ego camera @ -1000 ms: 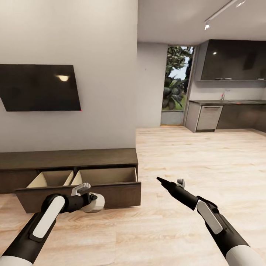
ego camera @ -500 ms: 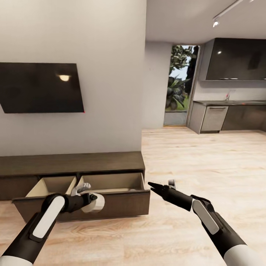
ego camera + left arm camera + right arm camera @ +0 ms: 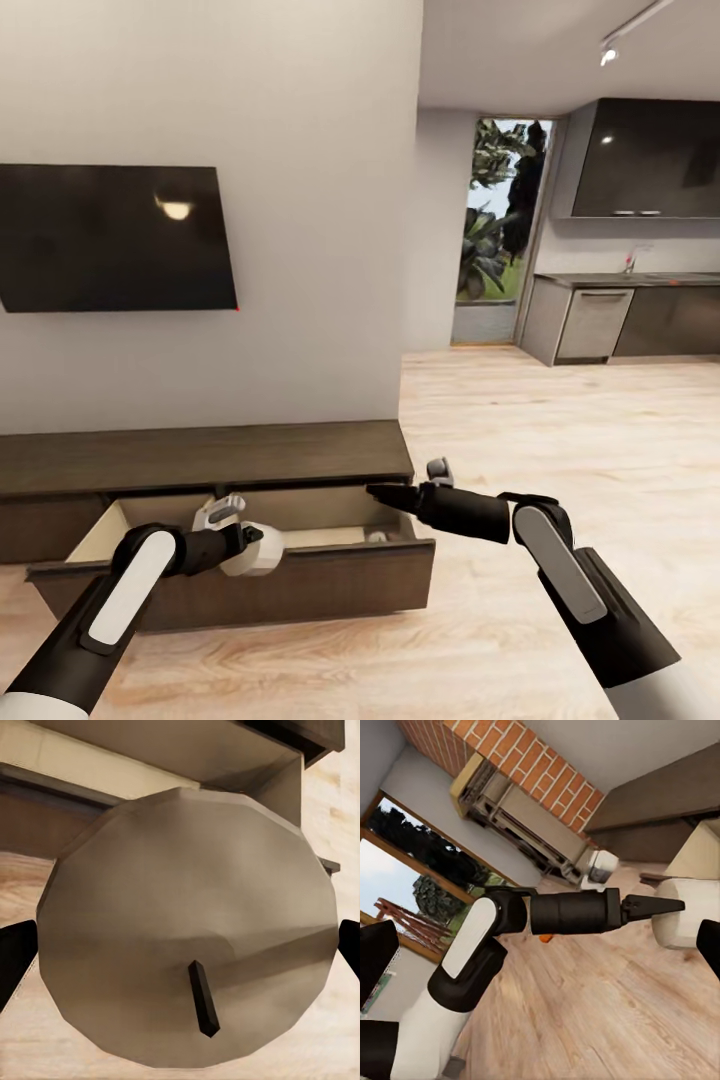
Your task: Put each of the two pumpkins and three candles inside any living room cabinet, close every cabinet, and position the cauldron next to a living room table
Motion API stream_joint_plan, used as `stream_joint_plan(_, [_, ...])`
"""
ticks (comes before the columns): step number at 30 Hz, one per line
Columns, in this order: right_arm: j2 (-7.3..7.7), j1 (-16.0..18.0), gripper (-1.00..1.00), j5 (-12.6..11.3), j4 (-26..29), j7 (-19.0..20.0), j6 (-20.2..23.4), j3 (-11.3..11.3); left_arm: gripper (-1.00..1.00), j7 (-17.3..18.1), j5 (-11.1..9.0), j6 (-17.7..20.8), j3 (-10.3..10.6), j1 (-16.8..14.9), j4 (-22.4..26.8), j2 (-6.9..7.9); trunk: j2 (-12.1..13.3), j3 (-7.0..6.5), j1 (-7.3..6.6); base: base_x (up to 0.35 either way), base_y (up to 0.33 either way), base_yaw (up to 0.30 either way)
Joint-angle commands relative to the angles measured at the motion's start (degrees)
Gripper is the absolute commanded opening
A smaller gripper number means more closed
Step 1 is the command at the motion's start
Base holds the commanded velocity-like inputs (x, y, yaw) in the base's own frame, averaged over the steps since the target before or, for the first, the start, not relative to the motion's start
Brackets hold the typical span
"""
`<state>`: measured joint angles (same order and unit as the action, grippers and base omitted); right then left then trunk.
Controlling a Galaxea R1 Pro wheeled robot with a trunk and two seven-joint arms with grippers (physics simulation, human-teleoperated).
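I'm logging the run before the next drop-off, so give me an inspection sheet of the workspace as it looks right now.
Surface: light wooden floor; dark slab top of the cabinet is bare.
Job's things: one candle, wick showing, held just in front of the cabinet's open drawer; a small white thing, likely another candle, lies in the drawer. A small orange speck lies on the floor, too small to identify.
Clutter: nothing seen.
Grippers: left gripper is shut on the candle. The right gripper is open and holds nothing, by the drawer's right corner.
Cables: nothing seen.
Surroundings: television on the wall above the cabinet, kitchen units beyond, brick fireplace.
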<state>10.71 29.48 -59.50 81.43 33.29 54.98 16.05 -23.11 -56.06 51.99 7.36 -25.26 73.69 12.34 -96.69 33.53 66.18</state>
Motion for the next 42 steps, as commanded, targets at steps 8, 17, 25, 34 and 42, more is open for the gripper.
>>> stream_joint_plan(8, [0.52,-0.5,1.0,-6.6,3.4,0.3,4.4,-0.1,-1.0,-0.6,-0.7,0.0,0.1,0.0,0.1,0.05,0.0,0.06,0.02,0.271,0.164,0.0])
stream_joint_plan(17, [0.51,-1.0,1.0,-8.8,3.7,0.0,4.7,-0.1,-1.0,-0.6,-0.7,0.0,0.1,0.0,0.1,0.05,0.0,0.06,0.02,0.297,0.068,0.0])
stream_joint_plan(25, [0.5,-1.0,1.0,-8.9,3.3,0.0,4.7,-0.1,-1.0,-0.6,-0.5,-0.1,0.1,0.0,0.1,0.05,0.0,0.06,0.02,0.329,-0.028,0.0])
stream_joint_plan(34, [0.45,-1.0,1.0,-8.6,3.0,0.0,4.6,-0.1,-1.0,-0.9,-0.1,-0.2,0.1,0.0,-0.3,0.05,0.0,0.06,0.02,0.211,-0.03,0.0])
stream_joint_plan(42, [0.45,-0.9,1.0,-8.4,2.8,0.0,4.6,-0.1,-1.0,-4.3,1.6,-0.3,0.1,0.0,-3.9,-0.32,0.0,0.06,0.02,0.034,-0.012,0.0])
